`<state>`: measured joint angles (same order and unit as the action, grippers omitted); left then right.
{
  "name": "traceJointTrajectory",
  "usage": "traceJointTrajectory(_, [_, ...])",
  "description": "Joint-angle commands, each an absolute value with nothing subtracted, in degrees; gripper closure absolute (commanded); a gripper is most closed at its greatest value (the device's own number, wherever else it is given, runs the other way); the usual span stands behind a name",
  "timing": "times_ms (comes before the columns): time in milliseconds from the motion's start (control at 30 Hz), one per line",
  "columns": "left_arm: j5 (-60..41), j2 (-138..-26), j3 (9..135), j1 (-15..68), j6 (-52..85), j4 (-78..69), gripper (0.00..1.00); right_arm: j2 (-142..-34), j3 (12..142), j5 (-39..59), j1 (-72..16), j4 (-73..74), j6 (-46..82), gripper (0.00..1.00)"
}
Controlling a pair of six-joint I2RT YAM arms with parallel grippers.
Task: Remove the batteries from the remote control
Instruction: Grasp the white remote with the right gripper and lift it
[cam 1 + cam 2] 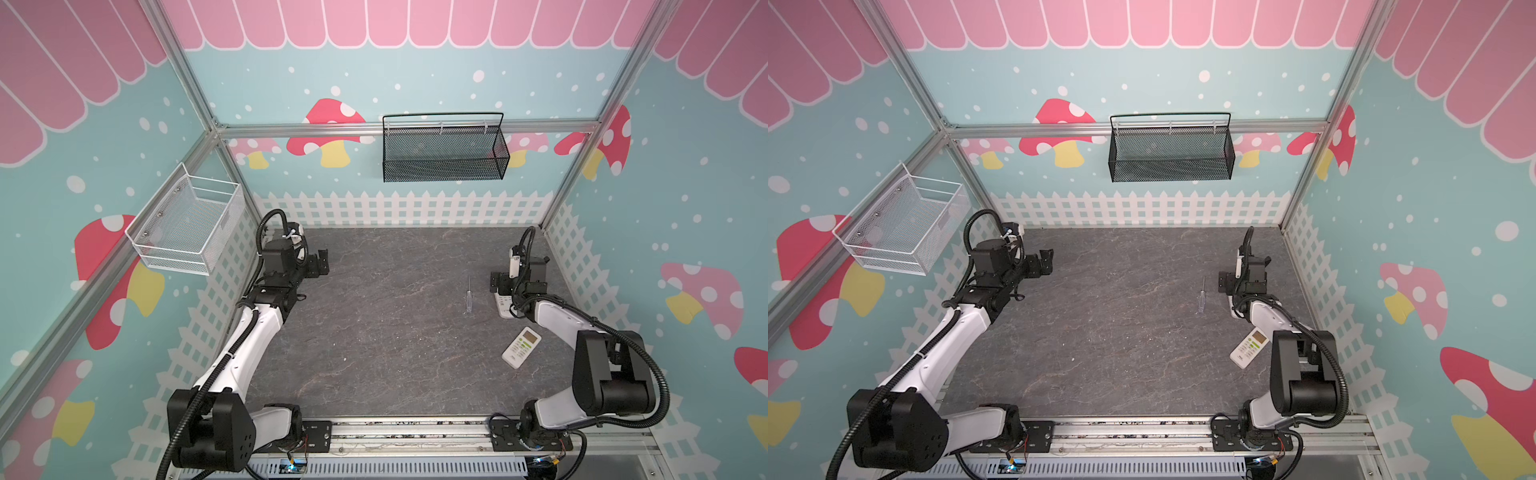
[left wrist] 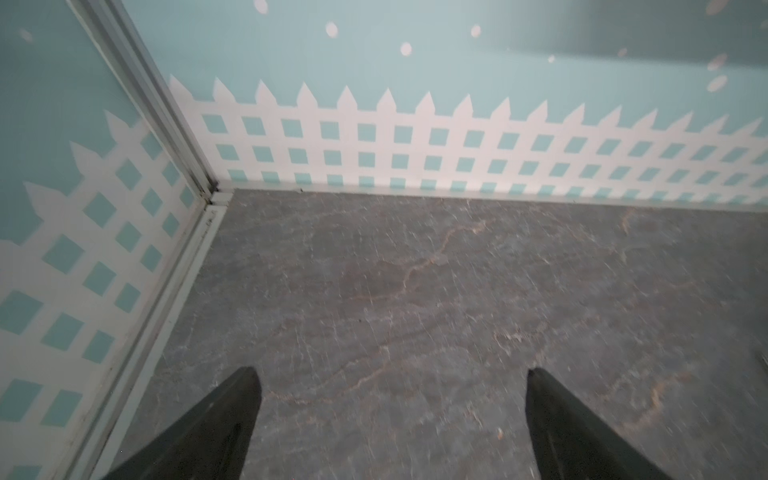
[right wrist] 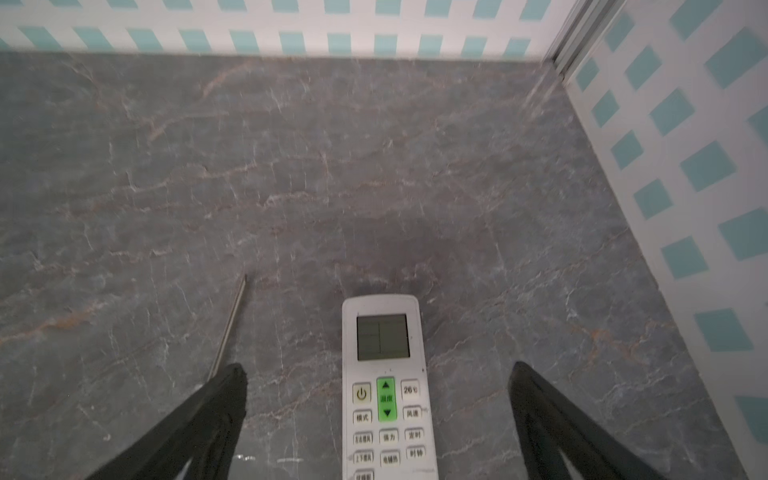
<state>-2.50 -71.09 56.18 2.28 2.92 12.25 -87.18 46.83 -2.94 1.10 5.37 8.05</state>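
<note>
1. Lying face up at the front right of the grey, veined tabletop (image 1: 374,353): near remote (image 1: 521,347), a white plastic slab with rounded corners, a green-tinted display and green keys. It is set at an angle, well apart from both grippers.
2. Far remote (image 3: 386,386): white and oblong, with a grey display, a green arrow key and rows of small buttons. It lies flat beneath the right gripper (image 3: 378,370), between its black tapered fingers and touching neither.
3. Right gripper: jaws spread wide, holding nothing.
4. Batteries: hidden in every view.
5. Screwdriver (image 1: 469,296): clear handle, thin metal shaft, just beside the far remote toward table centre.
6. Left gripper (image 2: 392,374): jaws wide and empty, over bare tabletop near the far left corner.
7. White mesh basket (image 1: 187,226) on the left wall; black mesh basket (image 1: 444,149) on the back wall.
</note>
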Motion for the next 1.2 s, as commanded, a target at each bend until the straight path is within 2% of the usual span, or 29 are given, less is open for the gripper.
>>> traceJointTrajectory(0, [-11.17,-70.54,53.85,1.52,4.1,20.94,0.01,-88.4,47.92,-0.7,2.38,-4.58,7.84,0.01])
traceJointTrajectory(233, [-15.5,-69.86,52.04,-0.17,3.16,18.78,0.01,-91.9,45.49,4.68,3.32,-5.48,7.34,0.02])
traceJointTrajectory(333, [-15.94,-70.51,52.89,-0.56,2.83,18.87,0.01,-94.07,45.18,5.79,3.34,-5.84,6.5,0.09])
traceJointTrajectory(667, [-18.89,-71.54,53.68,-1.57,1.41,19.53,0.01,-96.62,45.28,3.13,3.69,-5.2,5.65,0.13])
traceJointTrajectory(767, [-18.71,-71.76,53.96,-2.19,1.32,19.97,0.01,-97.16,44.93,3.11,3.7,-4.84,5.41,0.17])
traceJointTrajectory(900, [-18.63,-72.12,54.76,-2.13,-0.6,20.32,0.0,-97.56,45.63,2.86,3.69,-4.48,4.18,0.29])
traceJointTrajectory(1100, [-18.33,-72.54,59.41,-2.03,-6.66,24.44,0.01,-97.92,48.41,4.7,3.69,-5.8,3.26,0.44])
traceJointTrajectory(1167, [-18.59,-73.02,62.71,-1.42,-9.79,27.2,0.01,-97.46,49.82,5.23,3.69,-6.83,3.43,0.46])
